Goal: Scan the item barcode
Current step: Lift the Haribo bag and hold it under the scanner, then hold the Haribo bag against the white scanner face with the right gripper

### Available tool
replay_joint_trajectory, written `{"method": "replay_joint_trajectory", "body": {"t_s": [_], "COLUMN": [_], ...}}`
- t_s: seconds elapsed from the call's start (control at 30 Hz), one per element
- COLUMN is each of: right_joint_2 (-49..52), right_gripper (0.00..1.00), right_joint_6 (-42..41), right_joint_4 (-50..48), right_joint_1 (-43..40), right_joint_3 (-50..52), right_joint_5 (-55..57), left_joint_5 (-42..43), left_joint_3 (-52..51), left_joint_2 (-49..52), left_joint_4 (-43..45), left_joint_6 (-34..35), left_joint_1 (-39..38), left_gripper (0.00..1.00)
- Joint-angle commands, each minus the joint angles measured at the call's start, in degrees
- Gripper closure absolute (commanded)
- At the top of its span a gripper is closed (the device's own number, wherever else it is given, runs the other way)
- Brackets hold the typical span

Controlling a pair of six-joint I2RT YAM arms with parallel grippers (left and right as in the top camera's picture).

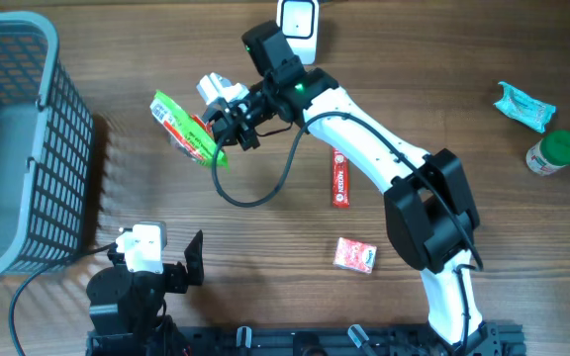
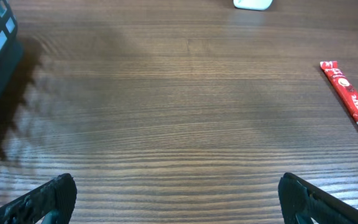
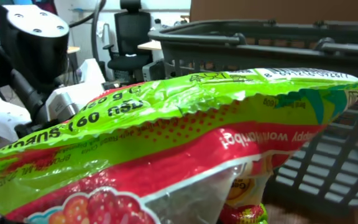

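1 snack bag [image 1: 179,123] in right gripper [image 1: 224,131] | 1 basket [image 1: 62,168] | 1 scanner [image 1: 298,25]

The right arm [image 1: 364,138] is built of smooth white shell links joined by blocky black joint housings [image 1: 428,213]. A small green light [image 1: 296,91] glows on its black wrist section, and a thin black cable [image 1: 250,193] hangs from there in a loop. A white camera block [image 1: 218,91] sits beside the black right gripper [image 1: 228,127]. The left arm [image 1: 122,297] is mostly black and rounded, with a white boxy camera module [image 1: 144,247] and a black cable [image 1: 18,302]. The left gripper [image 2: 178,208] has black fingers [image 2: 45,198] with a rough, pebbled surface.
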State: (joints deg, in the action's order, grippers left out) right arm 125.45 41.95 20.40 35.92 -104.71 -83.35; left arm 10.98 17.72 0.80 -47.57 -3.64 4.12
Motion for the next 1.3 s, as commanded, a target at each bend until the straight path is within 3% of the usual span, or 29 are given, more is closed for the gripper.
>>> {"method": "replay_joint_trajectory", "body": {"t_s": [0.0, 0.27, 0.33, 0.43, 0.67, 0.77, 0.87, 0.97, 1.03, 1.27], "right_joint_2": [-1.4, -1.4, -1.4, -1.3, -1.3, -1.3, -1.3, -1.3, -1.2, -1.2], "right_gripper": [0.96, 0.96, 0.96, 0.96, 0.95, 0.96, 0.96, 0.96, 0.96, 0.95], "right_joint_6": [5.4, 2.7, -6.7, -28.8, -72.0, -69.3, -82.7, -86.1, -92.6, -118.1], "right_joint_4": [-0.7, 0.2, 0.2, 1.6, 16.5, 22.3, 24.5, 16.1, 8.7, -0.2], "right_joint_1": [-1.9, -3.3, -3.3, -3.1, -2.5, -2.5, -3.0, -3.9, -4.6, -6.8], "right_joint_3": [-0.9, -0.9, -0.9, -0.9, -0.9, -0.9, -0.9, -0.9, -0.9, -0.9], "right_joint_5": [-6.3, -9.6, -9.5, -4.4, 37.0, 46.4, 51.3, 46.7, 46.5, 65.9], "left_joint_5": [-0.1, -0.1, -0.1, -0.1, -0.1, -0.1, -0.1, -0.1, -0.1, -0.1], "left_joint_3": [-0.4, -0.4, -0.4, -0.4, -0.4, -0.4, -0.4, -0.4, -0.4, -0.4], "left_joint_2": [-0.5, -0.5, -0.5, -0.5, -0.5, -0.5, -0.5, -0.5, -0.5, -0.5], "left_joint_4": [0.1, 0.1, 0.1, 0.1, 0.1, 0.1, 0.1, 0.1, 0.1, 0.1], "left_joint_6": [-0.6, -0.7, -0.6, -0.7, -0.6, -0.6, -0.6, -0.7, -0.7, -0.6], "left_joint_1": [-0.3, -0.3, -0.3, -0.3, -0.3, -0.3, -0.3, -0.3, -0.3, -0.3], "left_gripper": [0.0, 0.0, 0.0, 0.0, 0.0, 0.0, 0.0, 0.0, 0.0, 0.0]}}
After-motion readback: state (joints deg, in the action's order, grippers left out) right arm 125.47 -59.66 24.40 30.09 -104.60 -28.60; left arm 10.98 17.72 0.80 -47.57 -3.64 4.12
